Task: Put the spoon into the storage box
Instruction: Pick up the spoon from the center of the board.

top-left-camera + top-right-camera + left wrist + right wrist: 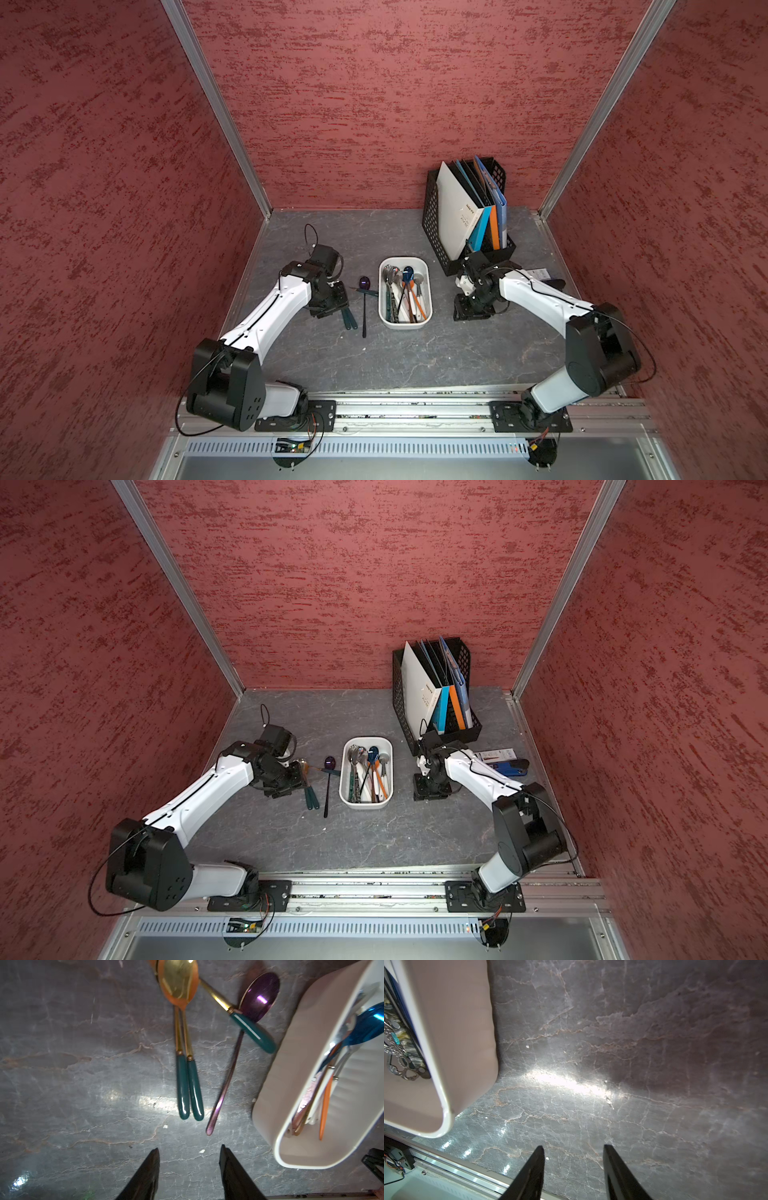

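A grey, marble-veined tabletop [374,361] sits inside red textured walls, with two white-and-black robot arms reaching in from the near edge. At the centre is the storage box [405,326] [365,806] – a white plastic rectangular bin with rounded corners and shallow walls, already holding a jumble of cutlery that includes a shiny blue metal spoon [372,1024], silver spoons and orange and white handles. Several spoons lie loose on the table just beside the box, on the left arm's side. Nearest it is a slim spoon with a glossy purple bowl [258,997] [365,282], lengthwise along the box. A pair of gold spoons with dark teal handles [194,1084] [311,798] lie side by side, touching, a little farther out. A third teal-handled gold piece [253,1030] lies slantwise across the purple spoon's neck, its head hidden. The left gripper [189,1149] hangs over the table beside these loose spoons, on the side away from the box, jaws parted and holding nothing. The right gripper [573,1147] is on the box's other side, over bare tabletop – its jaws also apart and empty. Behind it, a black perforated file rack [432,216] holds upright white, blue and orange folders.
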Robot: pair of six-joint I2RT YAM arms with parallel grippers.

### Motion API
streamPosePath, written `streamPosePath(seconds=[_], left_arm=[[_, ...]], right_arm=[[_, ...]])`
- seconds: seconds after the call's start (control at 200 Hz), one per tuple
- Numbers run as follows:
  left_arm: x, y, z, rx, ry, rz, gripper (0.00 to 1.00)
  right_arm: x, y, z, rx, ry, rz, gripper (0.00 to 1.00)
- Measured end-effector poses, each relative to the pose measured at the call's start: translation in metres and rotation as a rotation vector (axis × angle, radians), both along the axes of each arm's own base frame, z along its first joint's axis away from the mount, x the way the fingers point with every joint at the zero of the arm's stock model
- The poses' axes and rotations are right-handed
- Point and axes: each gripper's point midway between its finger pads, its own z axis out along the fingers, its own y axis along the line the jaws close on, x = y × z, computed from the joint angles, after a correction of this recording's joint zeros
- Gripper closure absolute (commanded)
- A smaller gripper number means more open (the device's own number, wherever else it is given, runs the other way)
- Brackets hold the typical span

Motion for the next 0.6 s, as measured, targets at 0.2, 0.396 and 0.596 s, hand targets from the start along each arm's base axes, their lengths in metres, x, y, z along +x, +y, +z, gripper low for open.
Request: streamPosePath(seconds=[0.2,0.396,0.596], left_arm=[[-0.019,0.008,-0.029,0.019,0.088,0.028,0.50],[-0.013,0.006,-0.051,0.029,0.134,0.042,0.50],[-0.004,0.000,-0.063,0.036,0.160,0.035,0.50]], right_arm=[[0.001,0.001,-0.007,-0.004,0.012,0.001,0.51],[0.004,0.003,-0.007,0.004,0.003,0.002,0.51],[0.003,0.003,-0.011,0.006,0.003,0.009,0.51]])
